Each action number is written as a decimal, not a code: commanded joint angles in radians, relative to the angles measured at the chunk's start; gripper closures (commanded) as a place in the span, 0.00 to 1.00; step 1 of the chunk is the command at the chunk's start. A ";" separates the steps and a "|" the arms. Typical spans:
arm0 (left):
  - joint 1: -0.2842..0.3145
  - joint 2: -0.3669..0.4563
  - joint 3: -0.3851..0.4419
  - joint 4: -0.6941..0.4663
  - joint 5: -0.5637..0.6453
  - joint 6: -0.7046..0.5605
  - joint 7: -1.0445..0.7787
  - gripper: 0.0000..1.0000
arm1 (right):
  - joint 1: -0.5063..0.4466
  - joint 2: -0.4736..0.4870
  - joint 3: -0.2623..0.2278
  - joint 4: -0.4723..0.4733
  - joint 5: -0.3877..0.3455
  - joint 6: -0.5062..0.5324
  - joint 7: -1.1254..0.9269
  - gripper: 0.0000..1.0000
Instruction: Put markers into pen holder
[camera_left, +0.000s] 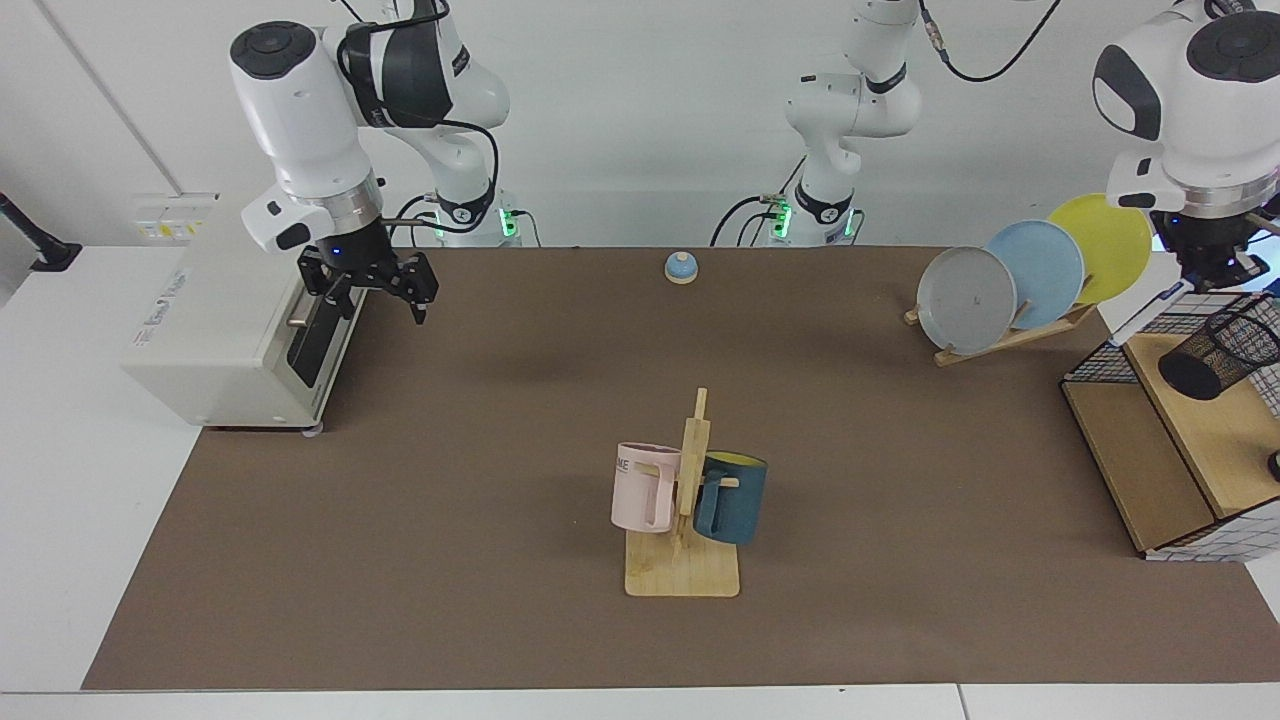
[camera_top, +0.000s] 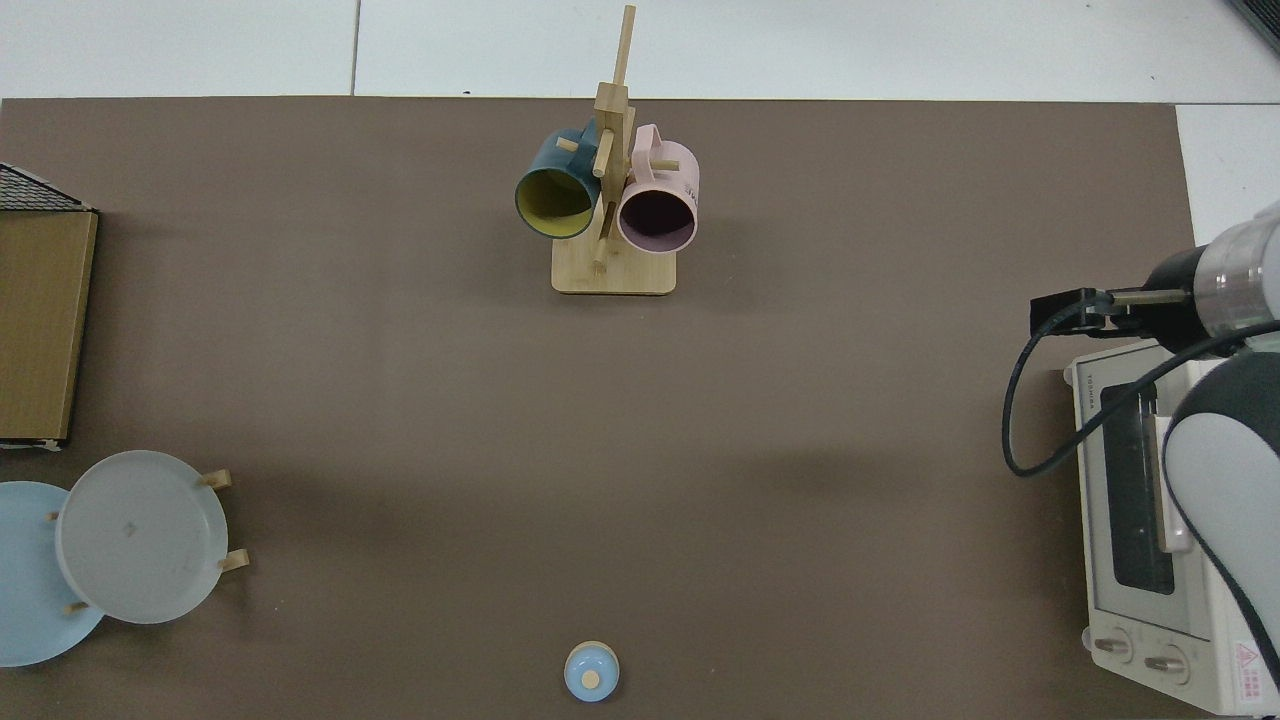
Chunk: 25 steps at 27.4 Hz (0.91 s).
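In the facing view my left gripper (camera_left: 1200, 278) hangs at the far right, shut on the marker (camera_left: 1148, 310). The white barrel slants down and away from the fingers, over the corner of the wire-grid frame. The pen holder (camera_left: 1222, 347), a black mesh cup, lies tilted on the wooden shelf just below and beside that gripper, its mouth facing up and outward. My right gripper (camera_left: 375, 295) is open and empty beside the toaster oven's door; the top view shows it as the gripper (camera_top: 1062, 312) at the right edge. The marker, the pen holder and the left gripper are outside the top view.
A toaster oven (camera_left: 235, 320) stands at the mat's edge. A wooden mug rack (camera_left: 685, 560) holds a pink and a dark blue mug mid-table. Three plates lean in a plate rack (camera_left: 1000, 335). A small blue knob (camera_left: 681, 267) sits at the back. The wire-grid frame (camera_left: 1100, 365) surrounds wooden shelves.
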 joint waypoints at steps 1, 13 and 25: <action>0.017 0.024 0.033 0.030 0.035 0.059 0.107 1.00 | -0.004 -0.024 0.014 0.030 -0.002 -0.118 -0.026 0.00; 0.065 0.065 0.050 0.016 0.067 0.200 0.176 1.00 | -0.009 -0.086 0.018 0.021 0.027 -0.204 -0.020 0.00; 0.065 0.113 0.048 0.017 0.086 0.210 0.183 0.00 | -0.010 -0.086 0.012 0.022 0.030 -0.226 -0.018 0.00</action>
